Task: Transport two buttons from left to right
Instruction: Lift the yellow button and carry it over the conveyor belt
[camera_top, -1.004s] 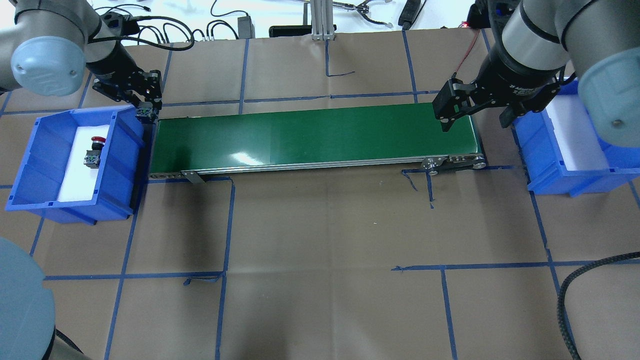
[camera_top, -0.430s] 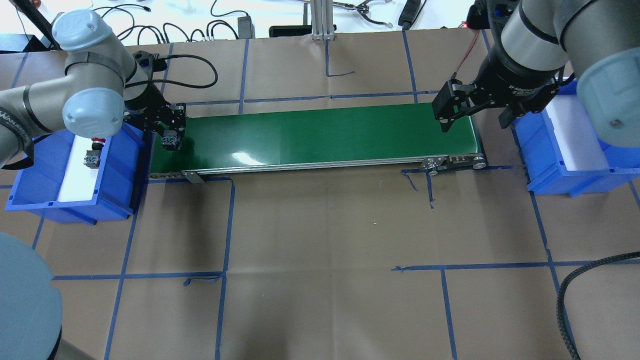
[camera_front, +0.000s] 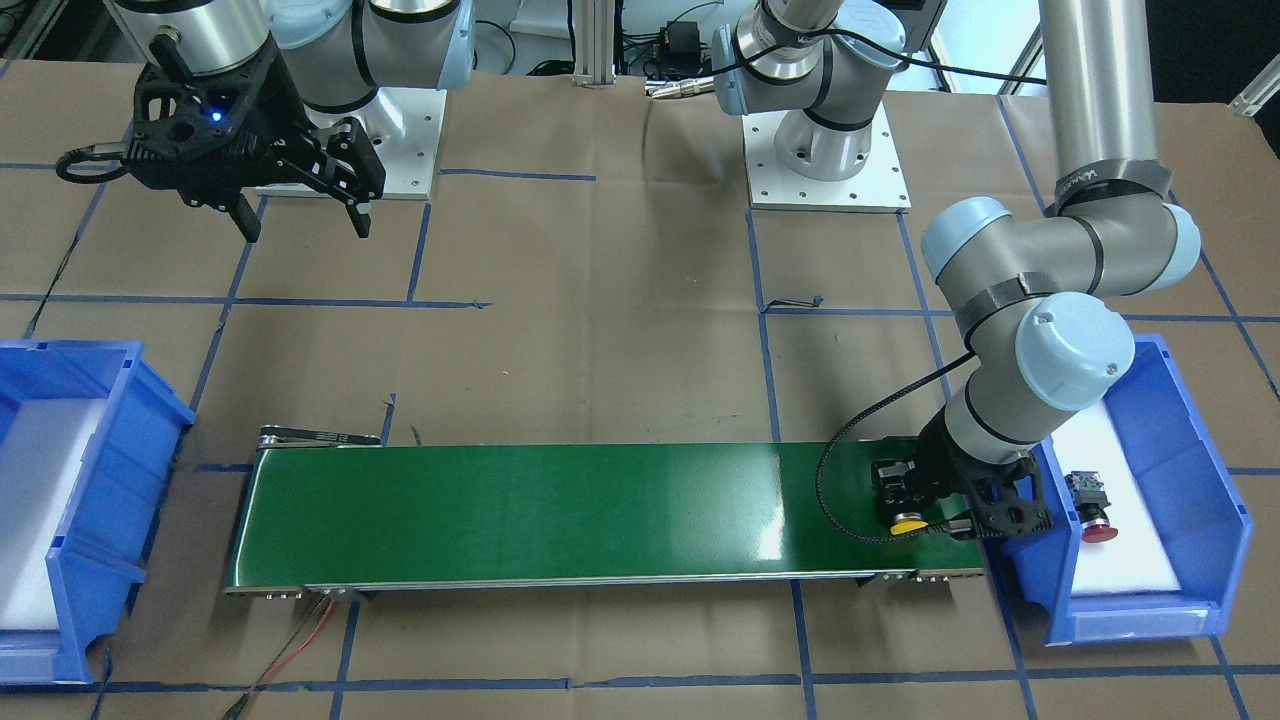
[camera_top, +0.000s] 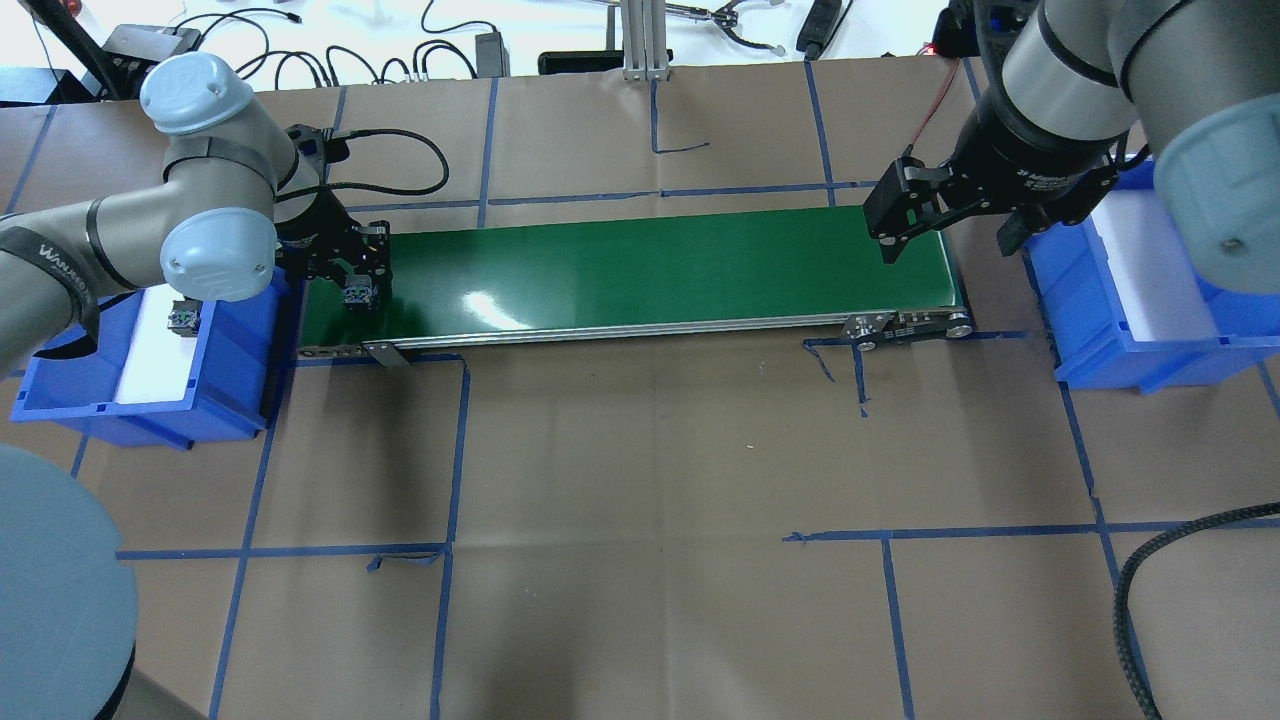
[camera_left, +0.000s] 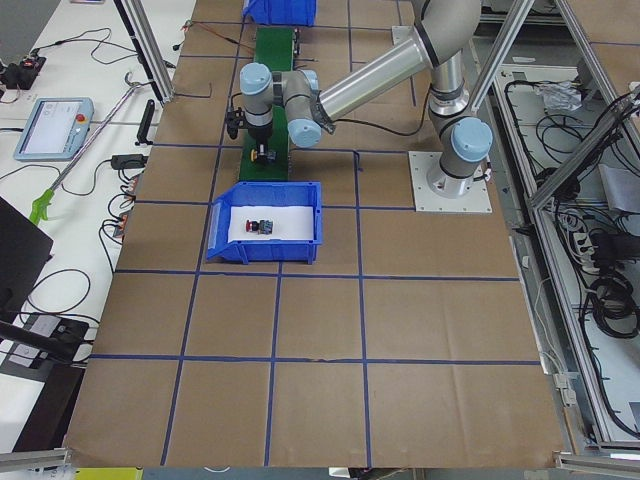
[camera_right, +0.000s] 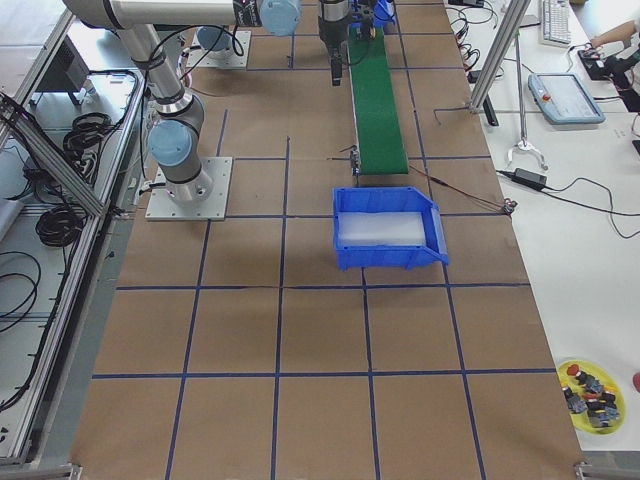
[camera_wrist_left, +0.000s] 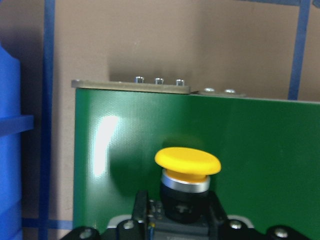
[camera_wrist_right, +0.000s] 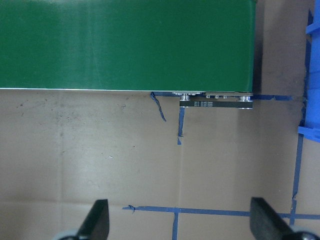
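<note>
My left gripper (camera_top: 361, 290) is shut on the yellow-capped button (camera_front: 908, 523) and holds it low over the left end of the green conveyor belt (camera_top: 650, 270). I cannot tell whether it touches the belt. The left wrist view shows its yellow cap (camera_wrist_left: 187, 161) pointing out past the fingers. The red-capped button (camera_front: 1091, 508) lies on the white pad in the left blue bin (camera_front: 1195, 470); in the overhead view it (camera_top: 183, 318) is partly hidden by my left arm. My right gripper (camera_top: 946, 243) is open and empty above the table beside the belt's right end.
The right blue bin (camera_top: 1130, 350) with a white pad stands just past the belt's right end. Cables lie along the table's far edge (camera_top: 400, 60). A yellow plate (camera_right: 590, 390) with several spare buttons sits on a side table.
My left arm has carried the yellow button from the belt's far left corner onto the belt's left end and lower. The right arm has not moved.
</note>
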